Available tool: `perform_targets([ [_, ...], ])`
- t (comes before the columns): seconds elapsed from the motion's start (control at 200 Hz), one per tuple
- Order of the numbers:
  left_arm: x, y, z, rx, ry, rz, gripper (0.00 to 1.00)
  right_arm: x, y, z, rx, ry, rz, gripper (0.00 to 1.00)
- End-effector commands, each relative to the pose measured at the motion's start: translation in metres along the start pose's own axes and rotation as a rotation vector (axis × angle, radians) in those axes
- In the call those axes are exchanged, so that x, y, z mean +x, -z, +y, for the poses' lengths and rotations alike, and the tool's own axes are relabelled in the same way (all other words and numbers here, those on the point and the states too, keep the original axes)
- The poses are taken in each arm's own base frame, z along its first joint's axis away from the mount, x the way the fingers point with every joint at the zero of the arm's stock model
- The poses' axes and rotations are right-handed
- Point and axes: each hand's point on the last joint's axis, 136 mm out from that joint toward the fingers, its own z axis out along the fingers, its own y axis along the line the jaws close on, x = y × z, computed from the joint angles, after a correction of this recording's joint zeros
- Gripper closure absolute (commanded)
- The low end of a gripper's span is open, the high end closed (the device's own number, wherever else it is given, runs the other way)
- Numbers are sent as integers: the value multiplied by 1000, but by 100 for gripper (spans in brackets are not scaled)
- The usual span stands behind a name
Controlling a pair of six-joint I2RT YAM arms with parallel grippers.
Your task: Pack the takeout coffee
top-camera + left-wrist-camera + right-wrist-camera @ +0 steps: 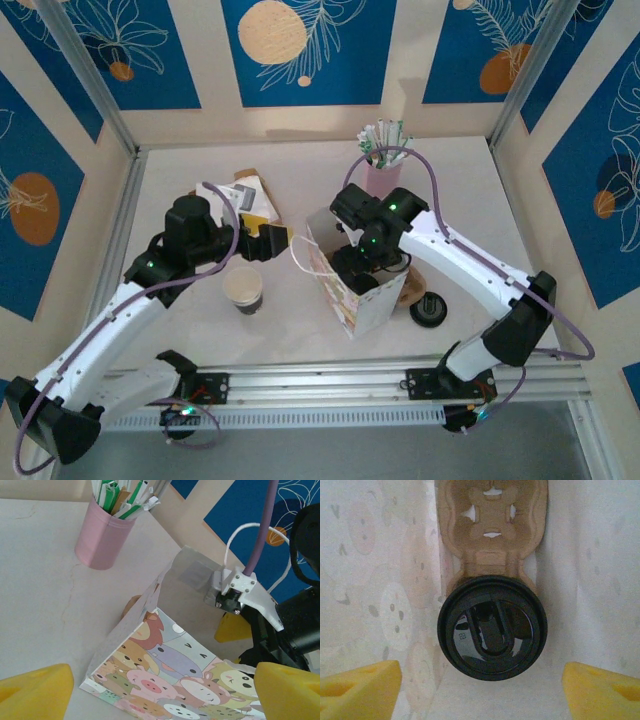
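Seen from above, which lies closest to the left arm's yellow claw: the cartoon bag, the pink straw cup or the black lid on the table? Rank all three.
1. Cartoon bag: just right of the left gripper.
2. Pink straw cup: farther back, to the right.
3. Black lid: far right, beyond the bag.

Inside the paper bag [605, 580], both walls stood close to the takeout coffee [492, 627], leaving only thin gaps beside its lid. Outside, bare tabletop [300, 335] lay in front of the bag; a lidless cup [243, 289] and a loose lid [428, 310] flanked it, and a straw holder [383, 178] stood behind.
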Motion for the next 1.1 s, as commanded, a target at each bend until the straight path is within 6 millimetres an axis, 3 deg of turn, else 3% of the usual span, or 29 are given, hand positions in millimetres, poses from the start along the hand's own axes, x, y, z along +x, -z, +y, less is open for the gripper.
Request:
perform_targets([
  [0.0,-11,7,-13,17,-42,-27,7,2,19,1,-12,-3,-43,18],
  [0.875,-30,21,-38,80,-58,-84,7,-6,63,8,-74,15,-231,40],
  [1.095,-37,27,-48,115,-56,-111,6,-8,80,12,-98,38,-309,41],
])
